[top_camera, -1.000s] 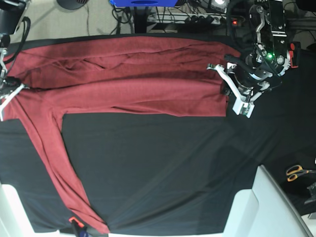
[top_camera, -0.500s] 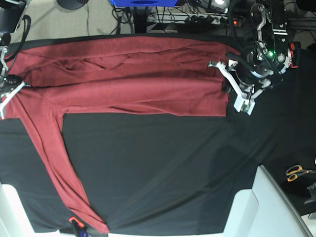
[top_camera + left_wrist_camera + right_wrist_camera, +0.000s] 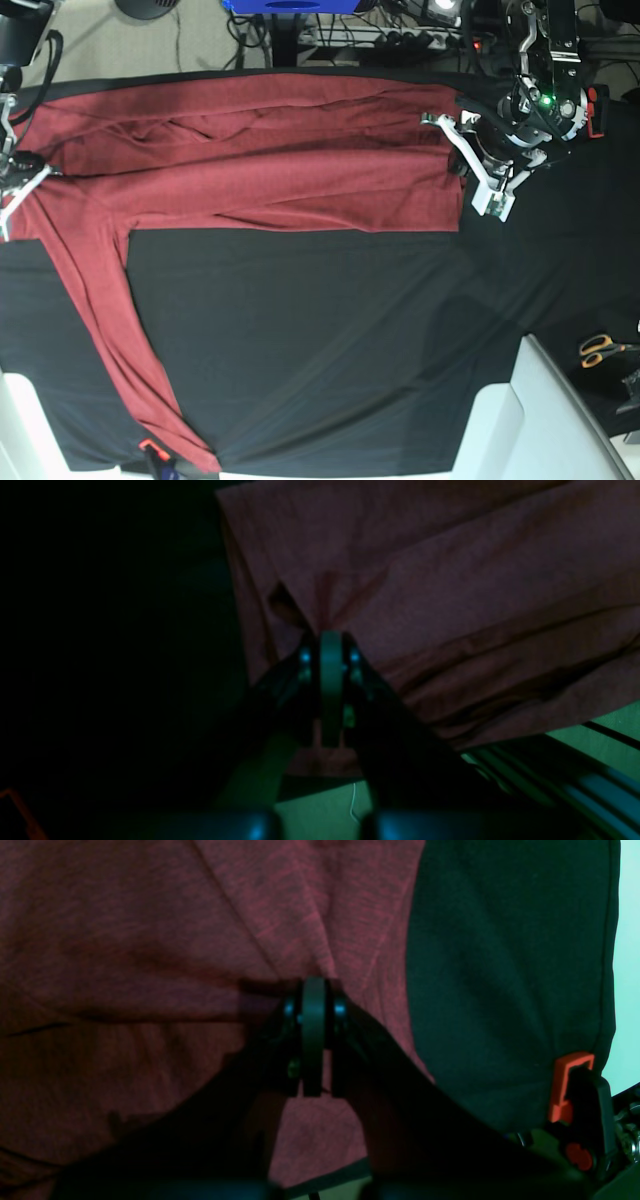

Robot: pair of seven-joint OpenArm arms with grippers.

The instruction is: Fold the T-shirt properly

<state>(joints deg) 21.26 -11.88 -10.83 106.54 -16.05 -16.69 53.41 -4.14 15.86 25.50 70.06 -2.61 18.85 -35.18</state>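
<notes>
Maroon knit, the T-shirt (image 3: 250, 170) lies spread along the far part of the black surface (image 3: 330, 340), its body folded lengthwise into a long band with soft creases running along it. One long narrow sleeve (image 3: 110, 340) runs from the shirt's end at the base view's left down toward the near edge of the surface.

At the shirt's other end, the left gripper (image 3: 462, 165) sits on the hem; its wrist view shows the jaws pressed together on a small pinch of the T-shirt (image 3: 450, 605), with creases fanning out from the left gripper (image 3: 330, 640). At the sleeve end, the right gripper (image 3: 22, 165) meets the cloth near the shoulder; its wrist view shows the jaws shut on a gathered fold of the T-shirt (image 3: 150, 940), puckers running to the right gripper (image 3: 314, 985).

Beyond the shirt, an orange clip (image 3: 147, 445) shows by the sleeve's cuff at the near edge of the surface. Scissors (image 3: 600, 348) with yellow handles lie well away from the shirt, off the surface's side nearest the left gripper.
</notes>
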